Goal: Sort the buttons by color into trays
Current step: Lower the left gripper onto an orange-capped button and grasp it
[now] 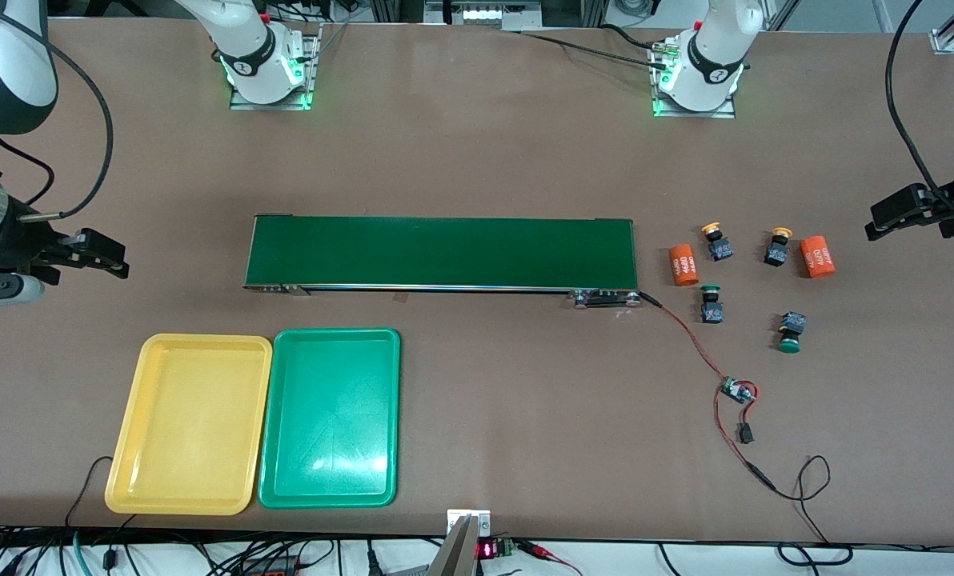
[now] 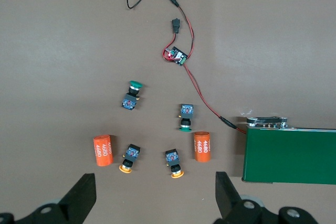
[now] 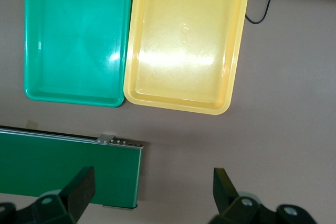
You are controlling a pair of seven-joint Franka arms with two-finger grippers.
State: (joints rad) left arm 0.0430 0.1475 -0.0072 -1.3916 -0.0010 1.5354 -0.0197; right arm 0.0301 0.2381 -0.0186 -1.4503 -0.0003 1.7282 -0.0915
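A long green belt (image 1: 442,252) lay across the middle of the table, with red wires (image 1: 689,336) running from its left-arm end to a small circuit board (image 1: 739,391) nearer the front camera. Two orange cylinders (image 1: 683,264) (image 1: 817,257) lay by the buttons, one at about nine o'clock of the cluster in the front view, the other at about three o'clock.

Both arms hung above the table ends. The left gripper (image 1: 897,212) was up over the left arm's end of the table, its fingers (image 2: 81,195) spread wide and holding nothing. The right gripper (image 1: 97,254) was up over the right arm's end, its fingers (image 3: 79,190) likewise wide and empty.

All four buttons lay on the bare table between the cylinders, well apart from either gripper: two yellow buttons (image 1: 717,242) (image 1: 778,247) farther from the front camera, two green buttons (image 1: 712,306) (image 1: 791,333) nearer it, all clear of the left fingers in the left wrist view. The yellow tray (image 1: 190,424) and green tray (image 1: 330,418) sat touching side by side, nearer the front camera than the belt, at about seven o'clock of it, the yellow one toward the right arm's end. Both held nothing.
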